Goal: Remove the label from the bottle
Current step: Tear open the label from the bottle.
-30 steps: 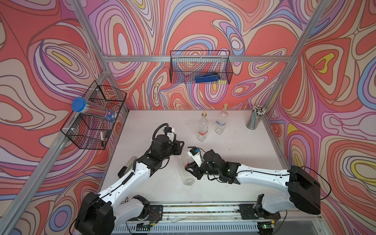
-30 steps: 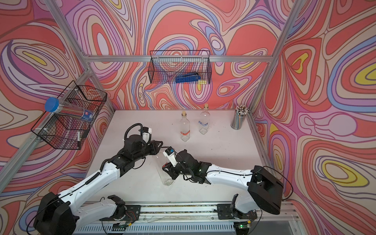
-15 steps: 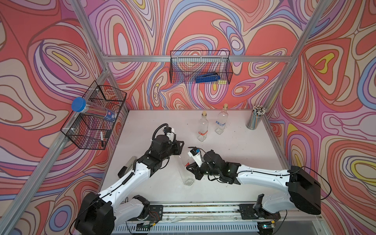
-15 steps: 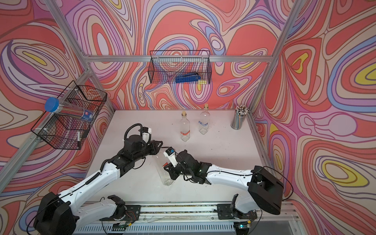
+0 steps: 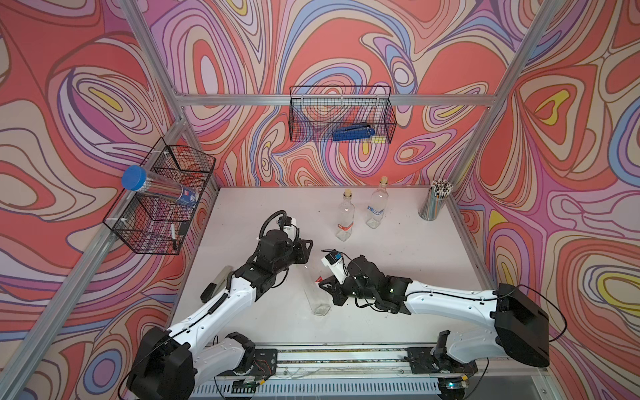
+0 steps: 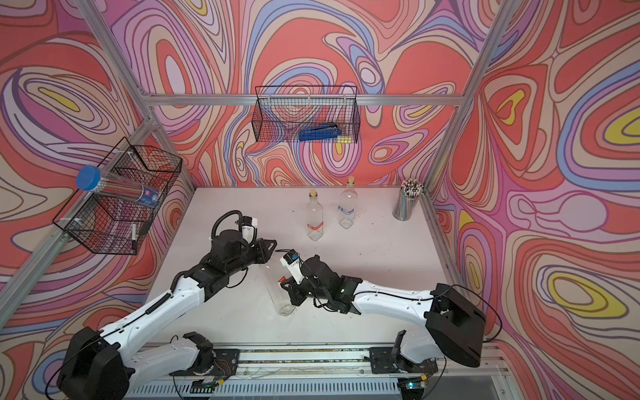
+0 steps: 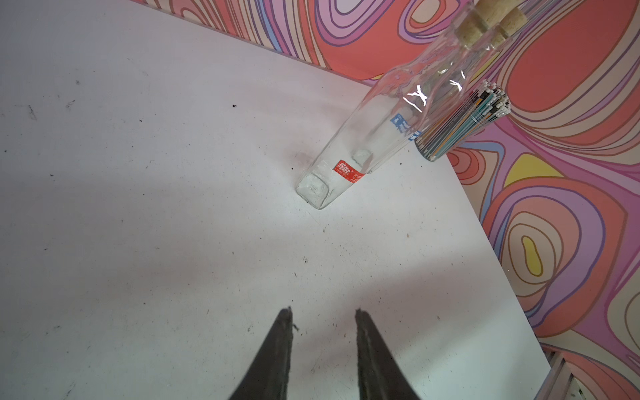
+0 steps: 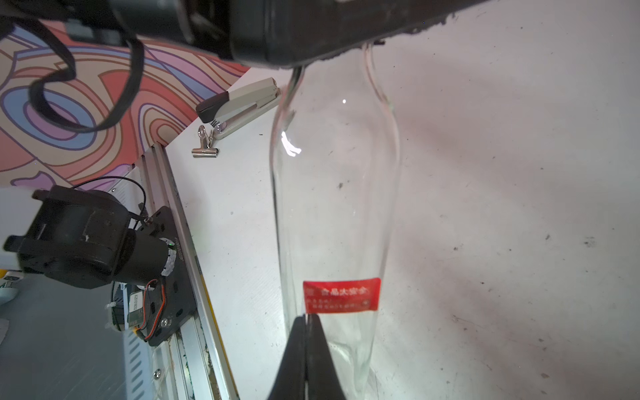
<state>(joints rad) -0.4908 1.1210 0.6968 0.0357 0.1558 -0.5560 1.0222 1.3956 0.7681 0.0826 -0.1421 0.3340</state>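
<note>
the white table (image 5: 398, 270) is carrying the clear glass bottle (image 8: 336, 207), which is standing on its base near the front middle, between the two arms. the left gripper (image 5: 306, 256) is clenching the bottle's neck from the left. the right gripper (image 8: 306, 322) is reaching in low, its fingers pressed tight together and touching the lower corner of the red label (image 8: 341, 294); whether they are pinching any of it i cannot tell. the stapler (image 8: 242, 104) is lying near the table's left edge. the label is sitting flat on the bottle's lower part.
</note>
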